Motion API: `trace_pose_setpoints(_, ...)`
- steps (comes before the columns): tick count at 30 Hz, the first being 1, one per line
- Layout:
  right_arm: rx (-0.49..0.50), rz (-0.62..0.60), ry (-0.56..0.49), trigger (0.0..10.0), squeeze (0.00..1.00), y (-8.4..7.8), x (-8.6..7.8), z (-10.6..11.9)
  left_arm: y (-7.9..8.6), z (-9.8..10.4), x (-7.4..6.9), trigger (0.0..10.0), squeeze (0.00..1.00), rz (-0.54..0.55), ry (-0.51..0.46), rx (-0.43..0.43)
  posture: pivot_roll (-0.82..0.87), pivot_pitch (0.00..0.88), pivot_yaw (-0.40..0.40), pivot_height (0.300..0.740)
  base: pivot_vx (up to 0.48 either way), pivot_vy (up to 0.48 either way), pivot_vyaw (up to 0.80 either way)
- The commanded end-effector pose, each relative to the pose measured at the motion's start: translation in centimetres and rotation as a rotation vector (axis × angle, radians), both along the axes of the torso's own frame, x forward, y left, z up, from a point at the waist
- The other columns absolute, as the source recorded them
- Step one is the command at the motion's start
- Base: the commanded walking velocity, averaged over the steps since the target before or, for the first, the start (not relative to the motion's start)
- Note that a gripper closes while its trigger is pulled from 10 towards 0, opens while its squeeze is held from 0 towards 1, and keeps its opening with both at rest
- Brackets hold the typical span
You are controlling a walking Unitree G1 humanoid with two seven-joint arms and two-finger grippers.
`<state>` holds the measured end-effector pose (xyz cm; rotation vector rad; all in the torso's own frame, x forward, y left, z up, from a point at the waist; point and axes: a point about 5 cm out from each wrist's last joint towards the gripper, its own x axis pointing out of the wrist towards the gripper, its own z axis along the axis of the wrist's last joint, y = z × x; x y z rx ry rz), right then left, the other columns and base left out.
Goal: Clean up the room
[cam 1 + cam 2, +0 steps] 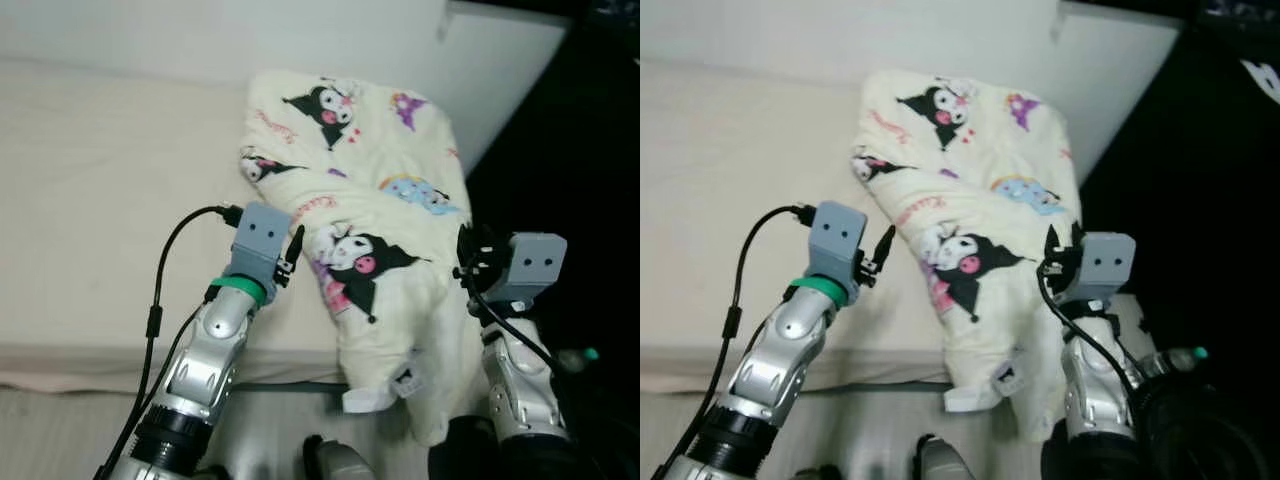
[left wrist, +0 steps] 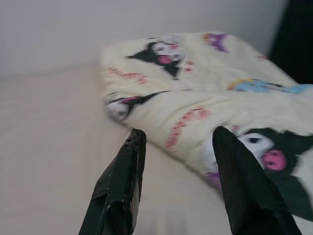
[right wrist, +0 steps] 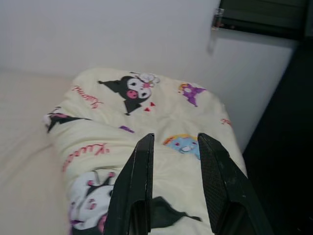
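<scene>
A cream blanket (image 1: 380, 190) printed with black cartoon characters lies folded on the right end of the beige bed (image 1: 100, 200), one end drooping over the front edge. My left gripper (image 2: 176, 139) is open, hovering just left of the blanket's near fold. My right gripper (image 3: 175, 142) is open too, held above the blanket's right side with nothing between its fingers (image 3: 215, 171). In the eye views both wrists (image 1: 262, 240) flank the hanging part of the blanket.
A white wall (image 1: 200, 30) runs behind the bed. A dark gap (image 1: 580, 150) lies to the right of the bed. The bed's front edge (image 1: 120, 365) is close below my arms. A black cable (image 1: 160, 300) loops along my left arm.
</scene>
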<state>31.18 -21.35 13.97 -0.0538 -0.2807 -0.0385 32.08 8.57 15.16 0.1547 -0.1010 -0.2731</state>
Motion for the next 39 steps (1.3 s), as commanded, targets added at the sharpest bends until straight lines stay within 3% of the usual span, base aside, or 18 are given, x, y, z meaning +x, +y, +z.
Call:
trace_pose_setpoints(1, 0.008, -0.018, 0.018, 10.0, 0.0, -0.5, -0.3, -0.5, -0.4, -0.7, -0.3, 10.0, 0.0, -0.015, 0.023, 0.005, -0.2, 0.1, -0.043, 0.74, 0.0, 0.0, 0.0)
trace_pose_setpoints(13, 0.013, -0.013, 0.037, 10.0, 0.0, -0.3, -0.5, -1.0, -0.7, -1.6, -0.8, 10.0, 0.0, -0.044, 0.045, 0.006, -0.2, 0.106, -0.042, 0.74, 0.0, 0.0, 0.0)
trace_pose_setpoints(22, 0.023, -0.027, 0.061, 10.0, 0.0, -0.5, -0.7, -1.7, 0.1, -6.2, -1.9, 10.0, 0.0, -0.045, 0.154, 0.13, -0.21, 0.113, -0.041, 0.705, 0.0, 0.0, 0.0)
trace_pose_setpoints(39, 0.024, -0.048, 0.056, 10.0, 0.0, -0.8, -1.0, -1.7, -0.4, -4.5, -1.4, 10.0, 0.0, -0.058, 0.104, 0.081, -0.24, 0.166, -0.017, 0.655, 0.0, 0.0, 0.0)
